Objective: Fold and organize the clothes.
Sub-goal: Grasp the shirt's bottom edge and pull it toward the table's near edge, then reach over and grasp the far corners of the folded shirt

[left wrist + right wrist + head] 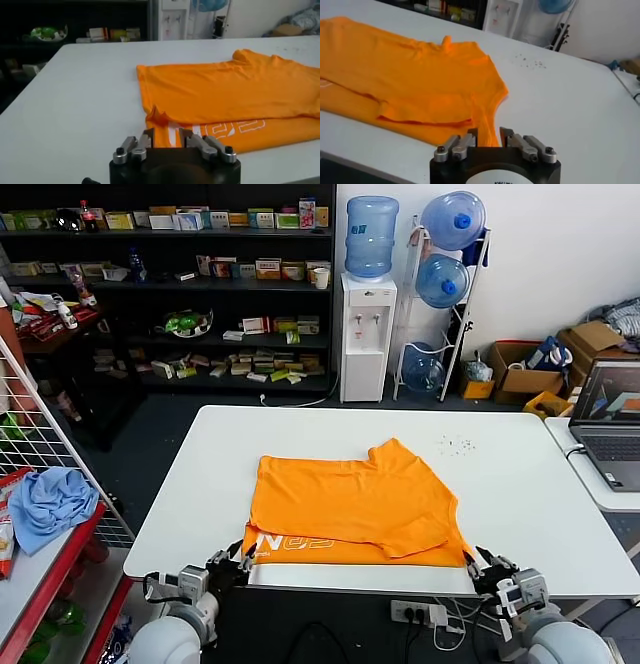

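Observation:
The bright orange T-shirt (355,504) lies on the white table (530,514), its upper part folded over the lower layer. White lettering (295,542) shows along the front left edge. My left gripper (238,564) is open at the table's front edge, with the shirt's front left corner (160,117) just ahead of its fingers (148,138). My right gripper (480,564) is open at the front right corner of the shirt (487,125), the hem lying between its fingers (506,134). Left gripper midpoint (167,138); right gripper midpoint (489,135).
A light blue cloth (50,504) lies on the red rack at the left. A laptop (612,419) sits on a side table at the right. Small specks (455,446) dot the far right of the table. A power strip (420,612) hangs below the front edge.

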You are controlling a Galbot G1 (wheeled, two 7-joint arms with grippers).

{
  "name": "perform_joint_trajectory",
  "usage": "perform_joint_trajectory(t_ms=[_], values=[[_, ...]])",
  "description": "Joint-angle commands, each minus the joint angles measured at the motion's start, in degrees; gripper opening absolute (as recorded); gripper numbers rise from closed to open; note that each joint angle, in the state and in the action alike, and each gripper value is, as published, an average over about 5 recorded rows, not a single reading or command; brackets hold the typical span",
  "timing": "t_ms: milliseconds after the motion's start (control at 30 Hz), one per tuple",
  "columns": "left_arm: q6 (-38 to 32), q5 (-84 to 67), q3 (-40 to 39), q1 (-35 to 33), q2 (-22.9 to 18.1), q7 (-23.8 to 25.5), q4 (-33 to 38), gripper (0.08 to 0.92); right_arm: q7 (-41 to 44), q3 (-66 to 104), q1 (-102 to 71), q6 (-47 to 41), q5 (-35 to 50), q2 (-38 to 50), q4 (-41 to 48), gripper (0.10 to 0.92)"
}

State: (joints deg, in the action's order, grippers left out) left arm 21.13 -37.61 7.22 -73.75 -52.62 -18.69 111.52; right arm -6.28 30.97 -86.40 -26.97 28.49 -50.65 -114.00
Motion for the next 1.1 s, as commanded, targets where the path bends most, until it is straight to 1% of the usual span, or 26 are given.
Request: perform_joint_trajectory(t_ms=[33,133,267,333,433,533,700,933,1100], values=[[-1.09,-2.39,-1.25,8.35,0.38,0.58,-1.65,0.545,-0.98,-0.28,7.74,5.55,7.89,3.75,2.66,0.528],[-2.06,-2.44,-3.03,15.42,-2.62,1.53,-7.54,0.632,0.54,-3.07,15.47,6.15,9.34,3.62,9.07,0.614],[-2.2,-4.23,-6.28,24.09,-5.91,2.11,-16.81,0.764,3.2,-8.14,26.59,4.49,10.42,2.46,18.38,0.727],[-2.44,-3.93,-8.13,27.63,-7.43,2.58,-21.44,0.806,4.36,-11.05,32.23,3.06,10.61,1.39,23.31,0.777],[-2.68,-3.1,-10.3,32.4,-9.68,3.38,-27.62,0.821,6.11,-14.39,39.99,0.48,11.13,-0.9,30.35,0.815],[-2.66,-2.51,-11.74,36.41,-11.55,3.99,-33.59,0.822,7.57,-15.95,45.99,-1.66,11.28,-3.76,35.91,0.822],[-1.6,-4.16,-12.92,42.03,-14.22,4.17,-41.85,0.823,11.72,-17.68,52.65,-1.49,8.3,-8.5,45.51,0.823],[-2.17,-3.12,-15.24,46.68,-17.92,6.13,-52.15,0.823,14.45,-19.81,59.39,0.35,4.12,-15.25,57.67,0.823],[-3.57,-0.17,-14.67,48.72,-20.3,7.5,-58.39,0.823,15.93,-20.66,62.17,0.77,0.86,-18.42,63.47,0.823]])
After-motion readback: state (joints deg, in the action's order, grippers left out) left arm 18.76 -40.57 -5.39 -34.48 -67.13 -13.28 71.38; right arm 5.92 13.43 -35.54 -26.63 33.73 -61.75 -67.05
